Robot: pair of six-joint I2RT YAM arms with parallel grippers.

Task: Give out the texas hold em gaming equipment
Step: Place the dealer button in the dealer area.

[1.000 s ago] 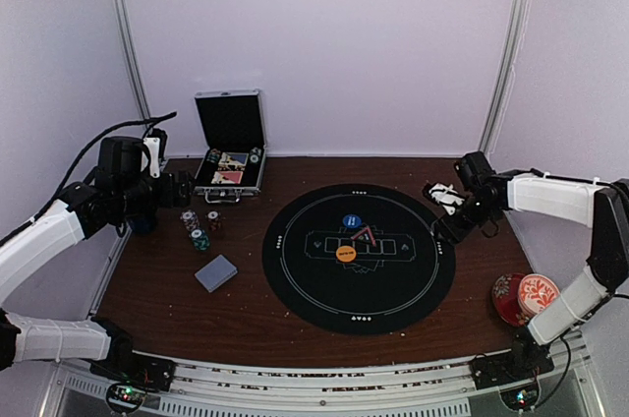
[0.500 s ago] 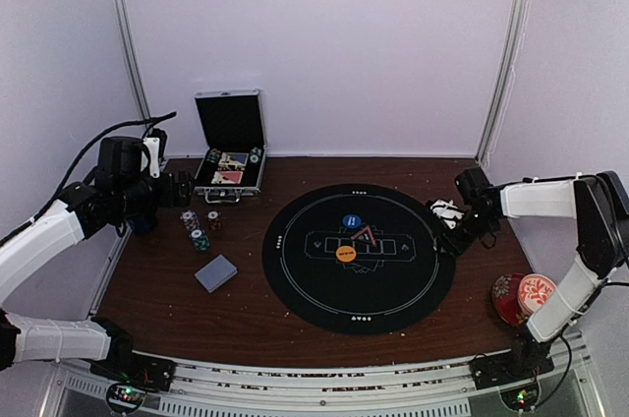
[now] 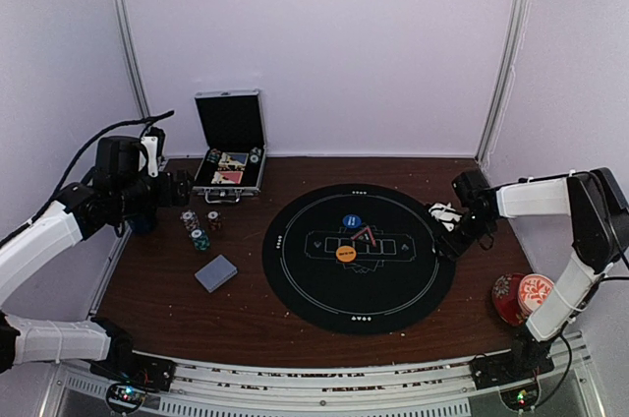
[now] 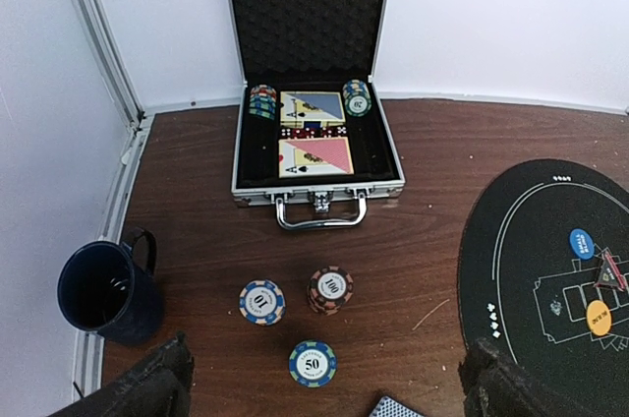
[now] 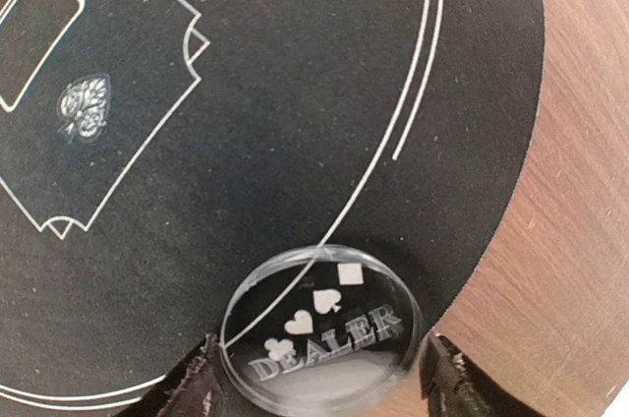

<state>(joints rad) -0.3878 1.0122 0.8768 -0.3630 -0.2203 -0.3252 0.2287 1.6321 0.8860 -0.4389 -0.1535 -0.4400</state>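
A clear dealer button (image 5: 322,328) lies flat on the right rim of the round black mat (image 3: 314,289). My right gripper (image 5: 322,383) is low around it and open: one finger (image 5: 192,389) touches the disc's edge, the other (image 5: 454,389) stands just off it. A blue disc (image 3: 351,221), an orange disc (image 3: 345,253) and a red triangle marker (image 3: 366,235) sit mid-mat. Three chip stacks marked 10 (image 4: 261,301), 100 (image 4: 331,289) and 50 (image 4: 313,363) stand ahead of my open, empty left gripper (image 4: 324,395). A blue-backed card deck (image 3: 216,272) lies nearby.
An open aluminium case (image 4: 314,156) with more chips and cards stands at the back left. A dark blue mug (image 4: 106,291) sits by the left wall. A red floral cup and saucer (image 3: 526,297) are at the front right corner.
My right gripper has come down and in to the mat's right edge with the dealer button, and its jaws have widened. The left arm has not moved.
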